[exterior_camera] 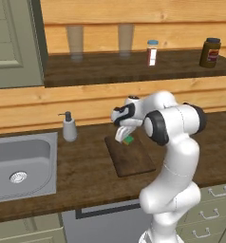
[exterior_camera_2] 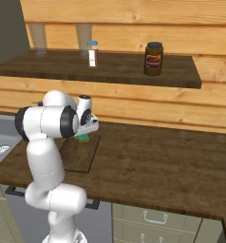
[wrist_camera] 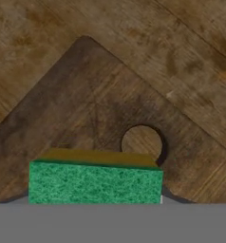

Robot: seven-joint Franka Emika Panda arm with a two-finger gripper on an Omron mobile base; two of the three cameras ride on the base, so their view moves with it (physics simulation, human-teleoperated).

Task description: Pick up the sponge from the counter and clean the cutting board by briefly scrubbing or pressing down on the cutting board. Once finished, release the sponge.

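Green sponge [wrist_camera: 95, 182] sat low in the hand view, its yellowish layer along the upper edge, held in the gripper [exterior_camera: 126, 138]; the jaws stood closed in on its sides, not wide. In the left base view the sponge showed as a small green spot at the centre of the frame, just under the fingers, over the far end of the cutting board [exterior_camera: 130, 156].

Judged step: sponge already picked up and brought over the board; pressing or scrubbing was the step in hand. Whether the sponge touched the wood or hung just above it could not be told from any view. To do it well: lower straight down until the sponge face met the board, keep the grip firm, make a short stroke along the board's length, stay off the round hole [wrist_camera: 142, 142] near the board's corner, and open the jaws only once the scrub was done, so the sponge drops flat on the board.

Arm pose: the hand pointed down at the board, wrist folded back toward the body. In the right base view the gripper [exterior_camera_2: 84, 134] lay left of centre, elbow bulked at its left. The arm rose from the lower right of the left base view, bent forward over the counter [exterior_camera: 81, 166].
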